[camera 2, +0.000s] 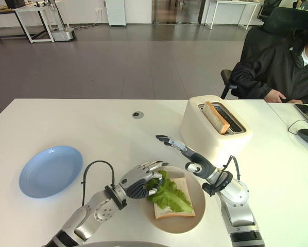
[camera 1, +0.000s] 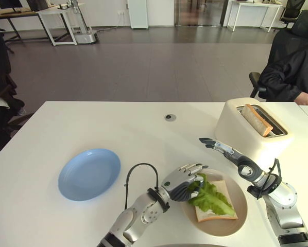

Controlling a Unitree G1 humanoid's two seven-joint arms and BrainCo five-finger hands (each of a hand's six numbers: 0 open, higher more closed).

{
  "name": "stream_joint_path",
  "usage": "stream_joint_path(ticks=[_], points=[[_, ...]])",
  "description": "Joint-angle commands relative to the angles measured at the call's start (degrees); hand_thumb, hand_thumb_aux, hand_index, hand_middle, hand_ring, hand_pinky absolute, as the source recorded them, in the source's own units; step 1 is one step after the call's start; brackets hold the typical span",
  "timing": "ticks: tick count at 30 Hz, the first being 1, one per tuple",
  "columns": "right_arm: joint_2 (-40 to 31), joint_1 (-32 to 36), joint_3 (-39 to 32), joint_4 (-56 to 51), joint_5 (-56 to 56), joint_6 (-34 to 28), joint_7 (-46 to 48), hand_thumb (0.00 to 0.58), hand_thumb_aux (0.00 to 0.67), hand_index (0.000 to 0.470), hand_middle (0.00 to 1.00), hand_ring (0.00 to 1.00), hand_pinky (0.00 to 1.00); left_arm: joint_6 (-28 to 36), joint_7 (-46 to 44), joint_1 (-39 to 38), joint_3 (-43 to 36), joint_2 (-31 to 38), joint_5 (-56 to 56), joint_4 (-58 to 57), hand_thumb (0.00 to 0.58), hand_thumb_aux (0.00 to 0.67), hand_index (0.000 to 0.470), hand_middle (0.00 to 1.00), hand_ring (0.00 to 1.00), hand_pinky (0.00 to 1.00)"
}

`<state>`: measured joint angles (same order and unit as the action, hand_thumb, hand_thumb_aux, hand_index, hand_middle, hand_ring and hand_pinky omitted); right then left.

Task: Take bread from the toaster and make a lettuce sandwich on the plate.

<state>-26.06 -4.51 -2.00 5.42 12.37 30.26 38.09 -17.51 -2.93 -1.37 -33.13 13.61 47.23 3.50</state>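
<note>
Gripping lettuce (camera 1: 214, 200) atop a bread slice (camera 1: 218, 215) on the tan plate (camera 1: 242, 207).
Blue plate (camera 1: 88, 174) sits at left; left hand (camera 1: 182, 183) curls on the lettuce's edge; right hand (camera 1: 237, 157), fingers (camera 1: 216, 145) straight and empty, hovers beside the toaster (camera 1: 245, 138), another slice (camera 1: 257, 119) in its slot.

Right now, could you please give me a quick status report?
Left hand at lettuce atop bread, grip unclear. Right hand open beside toaster. One slice stands in toaster. Nothing blocks it.

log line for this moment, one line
left robot hand: at lettuce on bread, tan plate | right robot hand: open, by toaster | slice: in toaster
</note>
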Motion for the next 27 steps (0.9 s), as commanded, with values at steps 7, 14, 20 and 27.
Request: stream_joint_path(ticks=[7, 14, 20, 27], points=[[0.5, 1.1, -0.5, -0.6, -0.7, 0.0, 0.2, 0.000, 0.000, 0.000, 0.00, 0.00, 0.00, -0.4, 3.3, 1.5, -2.3, -1.2, 1.0, -3.1, 0.487, 0.402, 0.282, 0.00, 0.00, 0.00], [0.4, 1.6, -0.4, -1.1, -1.2, 0.4, 0.1, 0.000, 0.000, 0.000, 0.00, 0.00, 0.00, 0.3, 3.9, 1.1, -1.5, -0.3, 1.5, -1.5, 0.000, 0.000, 0.000, 0.00, 0.00, 0.00], [0.2, 5.5, 8.0, 0.3, -9.1, 2.6, -10.1, 0.000, 0.000, 0.000, 0.00, 0.00, 0.00, 0.5, 4.0, -0.3, -0.2, 1.2, 1.2, 3.6, 0.000, 0.000, 0.000, 0.00, 0.00, 0.00], [-8.7, 12.7, 20.3, -7.8, -31.7, -3.7, -29.1, 0.000, 0.000, 0.000, 0.00, 0.00, 0.00, -8.8, 7.6, -7.9, 7.9, 1.1, -19.8, 8.0, 0.000, 0.000, 0.000, 0.00, 0.00, 0.00]])
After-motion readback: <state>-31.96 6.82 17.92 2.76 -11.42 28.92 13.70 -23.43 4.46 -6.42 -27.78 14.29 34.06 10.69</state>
